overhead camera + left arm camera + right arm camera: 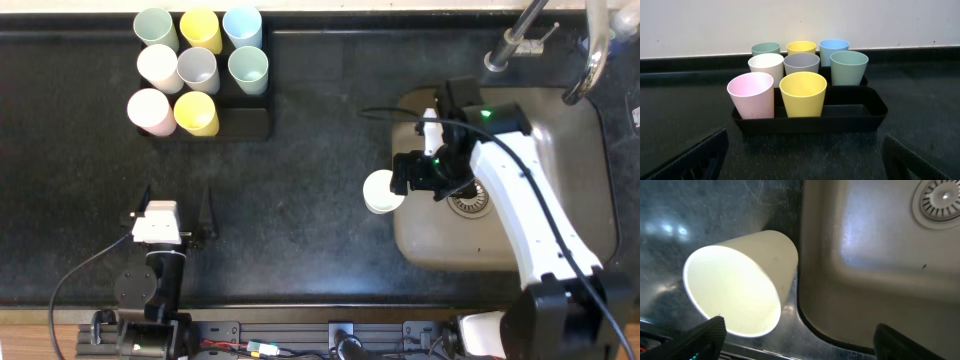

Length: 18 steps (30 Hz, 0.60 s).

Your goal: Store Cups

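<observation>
A black tray (250,122) at the counter's back left holds several pastel cups, among them a pink cup (150,112) and a yellow cup (196,113) in front. The tray's front right slot (855,111) is bare. A white cup (380,191) stands on the counter right at the sink's left rim, and in the right wrist view the white cup (740,290) shows its mouth. My right gripper (402,186) hovers over it, open, one finger (705,337) near the cup's rim. My left gripper (170,213) is open, above the counter, facing the tray (860,120).
A steel sink (560,130) with a drain (940,200) fills the right side, with a faucet (515,35) behind it. Dark counter (320,120) stretches between the tray and the sink.
</observation>
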### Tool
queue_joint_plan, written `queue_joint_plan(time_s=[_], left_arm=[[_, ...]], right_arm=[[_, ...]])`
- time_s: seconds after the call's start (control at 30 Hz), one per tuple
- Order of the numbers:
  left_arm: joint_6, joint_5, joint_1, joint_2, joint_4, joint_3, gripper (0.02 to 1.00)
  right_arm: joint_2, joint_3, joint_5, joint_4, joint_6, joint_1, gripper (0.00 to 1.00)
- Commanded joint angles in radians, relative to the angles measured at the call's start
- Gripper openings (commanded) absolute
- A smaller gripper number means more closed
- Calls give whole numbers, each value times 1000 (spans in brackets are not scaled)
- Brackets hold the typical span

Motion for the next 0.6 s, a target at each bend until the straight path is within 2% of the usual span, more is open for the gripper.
queue_joint_plan(time_s=[0.03, 0.17, 0.23, 0.27, 0.33, 0.37, 0.6], left_arm=[[15, 13, 6, -7, -3, -1, 1000], [15, 13, 6, -7, -3, -1, 1000], [15, 13, 6, -7, -3, -1, 1000], [15, 13, 6, -7, -3, -1, 1000], [15, 13, 6, -7, -3, -1, 1000], [15, 13, 6, -7, -3, -1, 1000], [15, 13, 6, -7, -3, -1, 1000]], right_arm=[[58, 24, 32, 5, -11, 25, 910], [119, 24, 57, 17, -10, 51, 858], [142, 24, 59, 30, -10, 66, 702], [150, 24, 60, 38, -10, 74, 555], [154, 24, 60, 52, -10, 88, 194], [153, 25, 60, 58, -10, 94, 51], [111, 102, 60, 47, -10, 126, 42]])
